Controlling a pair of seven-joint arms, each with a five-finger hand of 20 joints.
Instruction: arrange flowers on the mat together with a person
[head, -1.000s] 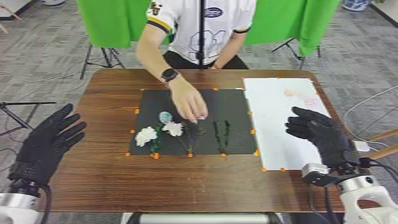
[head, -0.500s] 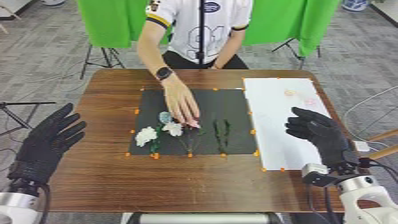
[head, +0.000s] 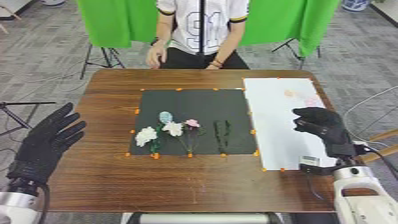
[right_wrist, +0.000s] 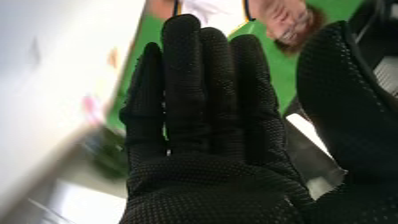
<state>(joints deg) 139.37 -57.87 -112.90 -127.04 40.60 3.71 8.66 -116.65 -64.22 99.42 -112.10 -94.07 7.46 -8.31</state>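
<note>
Floor (head: 53, 75): grey, carpet-like, marked off in tiles
Furniture: brown wooden table (head: 107, 185), standing on the floor
Backdrop: bright green cloth (head: 107, 25), hanging beyond the table's far edge
Left side: black tripod (head: 27, 103)
Far right corner: blue-and-white pot (head: 354, 5)

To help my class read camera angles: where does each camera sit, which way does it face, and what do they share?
Head view: on the robot's head, looking forward and down at the table, mat and flowers; the left hand and right hand show, arms entering from the bottom edge.
Right wrist view: on the right arm's wrist, looking out along that hand's palm and fingers, past the white sheet to green cloth.
Shared: the right hand, white sheet and green cloth.
</note>
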